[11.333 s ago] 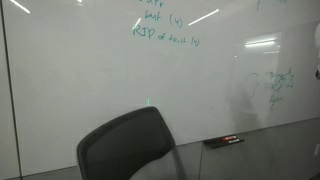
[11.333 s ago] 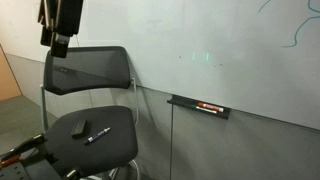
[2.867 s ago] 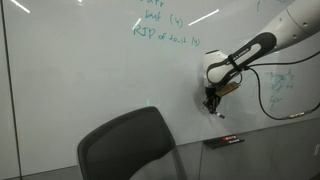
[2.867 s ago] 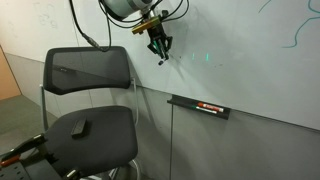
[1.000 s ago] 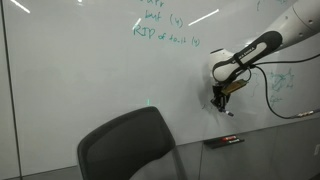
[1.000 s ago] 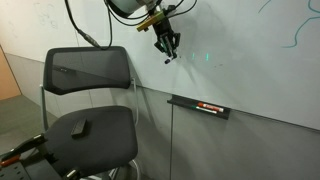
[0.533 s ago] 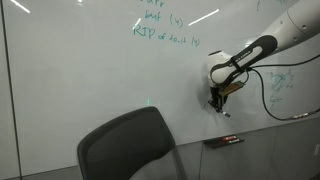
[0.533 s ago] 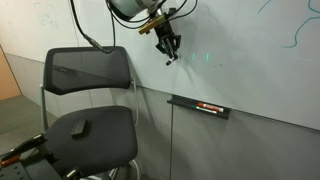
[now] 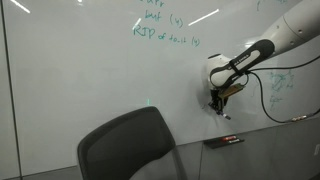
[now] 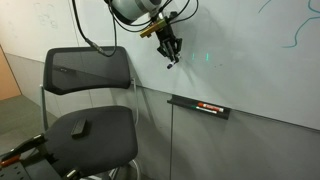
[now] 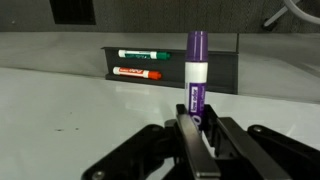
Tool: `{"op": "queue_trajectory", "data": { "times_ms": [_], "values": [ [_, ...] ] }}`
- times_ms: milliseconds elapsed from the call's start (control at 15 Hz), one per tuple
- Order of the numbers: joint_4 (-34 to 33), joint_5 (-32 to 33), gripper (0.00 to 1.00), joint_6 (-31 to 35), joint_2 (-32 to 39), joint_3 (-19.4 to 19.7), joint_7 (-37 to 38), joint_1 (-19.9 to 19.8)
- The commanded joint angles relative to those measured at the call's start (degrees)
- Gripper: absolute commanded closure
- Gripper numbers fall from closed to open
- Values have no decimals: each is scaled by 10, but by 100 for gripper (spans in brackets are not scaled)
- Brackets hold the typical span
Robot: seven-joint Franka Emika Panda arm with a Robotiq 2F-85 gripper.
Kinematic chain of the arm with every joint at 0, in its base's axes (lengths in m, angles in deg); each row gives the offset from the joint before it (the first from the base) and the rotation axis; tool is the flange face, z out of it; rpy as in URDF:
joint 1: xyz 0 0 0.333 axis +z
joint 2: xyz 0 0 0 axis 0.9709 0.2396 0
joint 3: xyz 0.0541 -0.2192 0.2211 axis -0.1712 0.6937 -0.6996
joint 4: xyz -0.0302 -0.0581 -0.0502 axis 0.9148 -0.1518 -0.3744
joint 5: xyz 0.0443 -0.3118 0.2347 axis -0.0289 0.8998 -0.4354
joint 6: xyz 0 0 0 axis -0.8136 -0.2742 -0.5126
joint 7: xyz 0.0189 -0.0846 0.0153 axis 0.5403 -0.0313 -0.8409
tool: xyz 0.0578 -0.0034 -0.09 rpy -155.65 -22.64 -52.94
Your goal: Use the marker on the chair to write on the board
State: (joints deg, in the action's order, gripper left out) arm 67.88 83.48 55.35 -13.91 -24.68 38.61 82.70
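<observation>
A glossy white board (image 9: pixel 80 90) with faint green handwriting fills the background in both exterior views (image 10: pixel 250 50). The arm (image 9: pixel 262 47) reaches across in front of it. The gripper (image 9: pixel 216 104) hangs close to the board's surface, pointing down, and is clamped on the marker (image 9: pixel 224 115). In the wrist view the fingers (image 11: pixel 190 135) press on both sides of the marker (image 11: pixel 196 70), which is purple with a white label band and sticks straight out beyond the gripper (image 11: pixel 200 128). Whether its end touches the board cannot be told.

Beyond the marker's far end in the wrist view lies a black tray (image 11: pixel 222 72) holding a green marker (image 11: pixel 135 54) and a red marker (image 11: pixel 137 72). In an exterior view the tray (image 10: pixel 199 106) sits on the ledge below the gripper (image 10: pixel 170 50). The dark chair (image 10: pixel 88 100) stands well below the gripper and to one side, apart from it, with a small dark object (image 10: pixel 80 127) on its seat. Its curved backrest (image 9: pixel 125 150) shows low in an exterior view.
</observation>
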Motion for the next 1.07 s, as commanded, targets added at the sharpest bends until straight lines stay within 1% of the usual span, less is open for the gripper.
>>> {"op": "queue_trajectory", "data": {
  "times_ms": [0, 133, 333, 533, 800, 867, 1000],
  "values": [
    [-25, 9, 92, 2, 15, 13, 13, -4],
    [-23, 8, 92, 4, 10, 18, 16, -6],
    [-16, -7, 92, -14, 3, 12, 4, -12],
    [11, -40, 92, -43, -13, -8, -16, -17],
    [53, -96, 92, -86, -31, -43, -61, -23],
    [68, -102, 92, -81, -36, -50, -70, -22],
    [97, -88, 92, -43, -42, -55, -73, -12]
  ]
}}
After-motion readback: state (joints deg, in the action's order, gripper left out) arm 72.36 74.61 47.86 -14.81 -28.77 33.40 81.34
